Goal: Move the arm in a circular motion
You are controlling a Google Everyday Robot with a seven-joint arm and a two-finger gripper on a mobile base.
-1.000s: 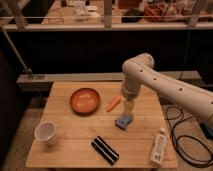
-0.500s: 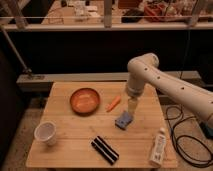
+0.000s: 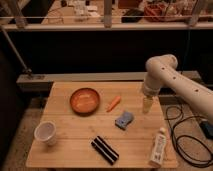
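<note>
One smooth white tubular arm (image 3: 172, 82); its yellowish gripper (image 3: 147, 105), seemingly above wood.

Thick white tubular arm (image 3: 172, 80), rounded joints, dark dots, yellowish claw (image 3: 147, 105)

A wooden table (image 3: 65, 152) fills the lower half of the frame, with an orange bowl (image 3: 84, 100) at its upper middle and a carrot (image 3: 113, 103) just right of it. A white cup (image 3: 46, 132) stands lower left, a blue sponge (image 3: 124, 119) near centre, a black ridged block (image 3: 105, 150) at the bottom centre, and a white bottle (image 3: 158, 147) lies lower right.

The gripper (image 3: 147, 105) hangs over the table's upper right edge.
</note>
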